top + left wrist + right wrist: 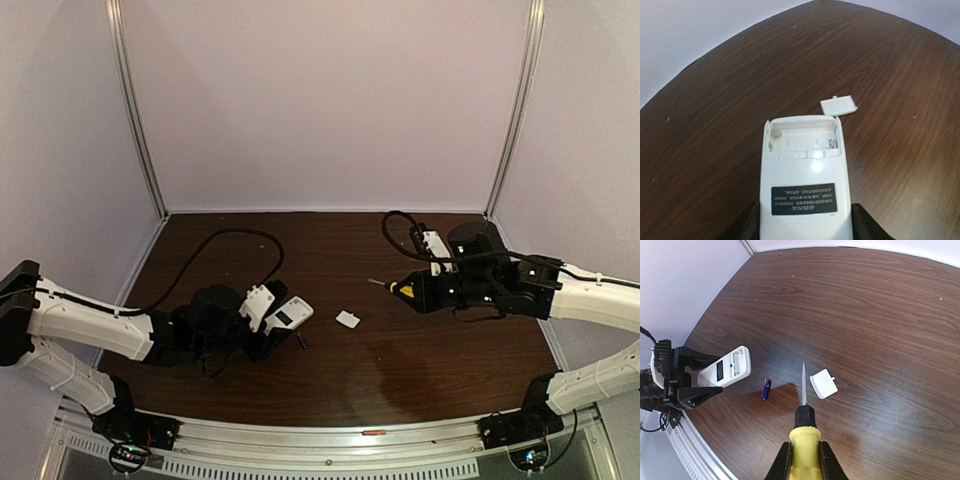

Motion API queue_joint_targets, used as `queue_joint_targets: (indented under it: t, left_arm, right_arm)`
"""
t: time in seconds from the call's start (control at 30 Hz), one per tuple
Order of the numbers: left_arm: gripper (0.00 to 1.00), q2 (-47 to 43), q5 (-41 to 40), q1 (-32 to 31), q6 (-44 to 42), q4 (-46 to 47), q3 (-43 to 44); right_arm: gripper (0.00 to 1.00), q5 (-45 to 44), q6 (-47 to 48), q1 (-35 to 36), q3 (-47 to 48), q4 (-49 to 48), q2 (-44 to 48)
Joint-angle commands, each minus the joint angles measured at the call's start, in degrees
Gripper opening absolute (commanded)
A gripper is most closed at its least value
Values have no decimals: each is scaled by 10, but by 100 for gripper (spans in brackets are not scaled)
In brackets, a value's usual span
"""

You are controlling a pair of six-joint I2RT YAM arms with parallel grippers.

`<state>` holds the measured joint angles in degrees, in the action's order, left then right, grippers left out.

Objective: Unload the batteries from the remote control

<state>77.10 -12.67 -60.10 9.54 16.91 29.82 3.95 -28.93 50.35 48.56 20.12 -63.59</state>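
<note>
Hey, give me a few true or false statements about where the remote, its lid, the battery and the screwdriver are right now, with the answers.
1. The left gripper holds the remote control. True.
2. The white lid covers the battery compartment. False: the compartment is open and the lid lies on the table just beyond the remote's open end.
3. A blue-purple battery lies on the table between the remote and the lid. True.
4. The right gripper is open and empty. False: it is shut on the yellow-handled screwdriver.
5. The screwdriver's tip touches the remote. False: the tip is well apart from it, nearer the lid.
</note>
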Motion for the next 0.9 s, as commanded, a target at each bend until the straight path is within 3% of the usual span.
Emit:
queue_joint_targets:
  t: [0.0, 0.2, 0.43, 0.87]
  left_arm:
    - [0, -1, -133, 3, 118, -35, -15]
    - [0, 10, -155, 44, 193, -56, -31]
    - [0, -6, -99, 108, 180, 17, -93]
    - [0, -11, -104, 138, 175, 79, -165]
  right_arm:
    - [0, -37, -9, -4, 9, -20, -4]
    - [0, -68, -17, -4, 4, -22, 0]
    - [0, -85, -25, -4, -4, -35, 4]
    - [0, -86, -27, -5, -6, -52, -10]
